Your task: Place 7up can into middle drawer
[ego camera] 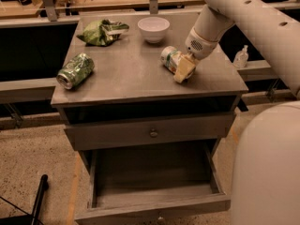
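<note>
Soda can (pixel 169 58) is lying sideways on the bench (pixel 122 76), with the pincer (pixel 184 69) seemingly touching it; whether it is open or closed, I cannot tell. I am judging the can light, slick and easily dented, so gripping across its middle is looking best.

We see the 7up can (pixel 169 58) lying on its side on top of the grey cabinet (pixel 126 74), in the right half of the cabinet top, about midway between its back and front edges; silver-white body with green label marks; the gripper (pixel 183 70) sits low over the cabinet top just beside the can, on the can's right-front side, touching or nearly touching it; the middle drawer (pixel 152 198) is the cabinet's lowest tier, pulled out toward us; a wide grey box, flat floor, low side walls, its inside in plain view.
</note>
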`<state>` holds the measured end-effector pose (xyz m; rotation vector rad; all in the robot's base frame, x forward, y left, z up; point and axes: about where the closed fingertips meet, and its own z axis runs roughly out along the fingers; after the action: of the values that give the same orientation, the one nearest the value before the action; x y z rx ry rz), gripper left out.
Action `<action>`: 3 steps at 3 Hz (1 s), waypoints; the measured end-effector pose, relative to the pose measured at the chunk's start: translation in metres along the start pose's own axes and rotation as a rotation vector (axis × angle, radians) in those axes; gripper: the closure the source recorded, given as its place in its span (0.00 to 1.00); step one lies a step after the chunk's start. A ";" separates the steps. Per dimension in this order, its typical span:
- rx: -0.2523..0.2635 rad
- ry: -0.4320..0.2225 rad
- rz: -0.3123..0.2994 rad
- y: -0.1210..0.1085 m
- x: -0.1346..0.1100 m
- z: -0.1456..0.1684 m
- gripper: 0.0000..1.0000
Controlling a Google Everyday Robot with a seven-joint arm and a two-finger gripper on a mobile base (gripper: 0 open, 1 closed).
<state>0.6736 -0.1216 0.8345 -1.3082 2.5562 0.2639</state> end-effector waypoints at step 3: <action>-0.055 -0.095 -0.154 0.056 -0.010 -0.037 1.00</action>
<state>0.6280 -0.0919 0.8748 -1.4670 2.3712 0.3596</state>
